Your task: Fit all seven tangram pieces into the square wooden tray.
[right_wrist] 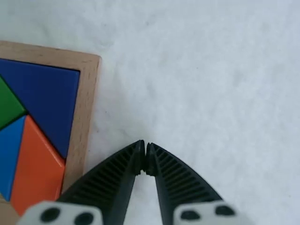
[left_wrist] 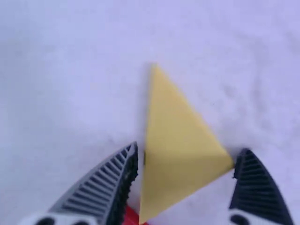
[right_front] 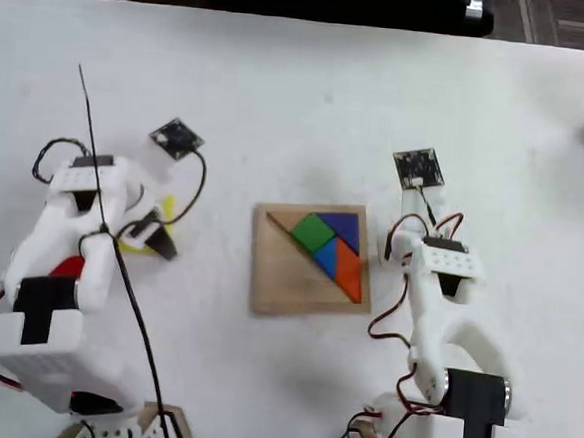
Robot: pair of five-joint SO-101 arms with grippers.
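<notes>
Between left tool (left_wrist: 187, 152) jaws: yellow triangle (left_wrist: 178, 140), tip outward.

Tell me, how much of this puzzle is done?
Done: four pieces sit in the tray: green, dark blue, light blue, orange. In hand: the left gripper is open around the yellow triangle, not yet gripping it. Left: that triangle, a red piece beside it, and whatever else fills the tray's bare half.

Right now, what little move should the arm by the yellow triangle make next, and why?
Probably shut the left gripper on the yellow triangle. Its fingers stand open on either side of the piece, which lies on the table, away from the wooden tray, where bare wood shows.
</notes>
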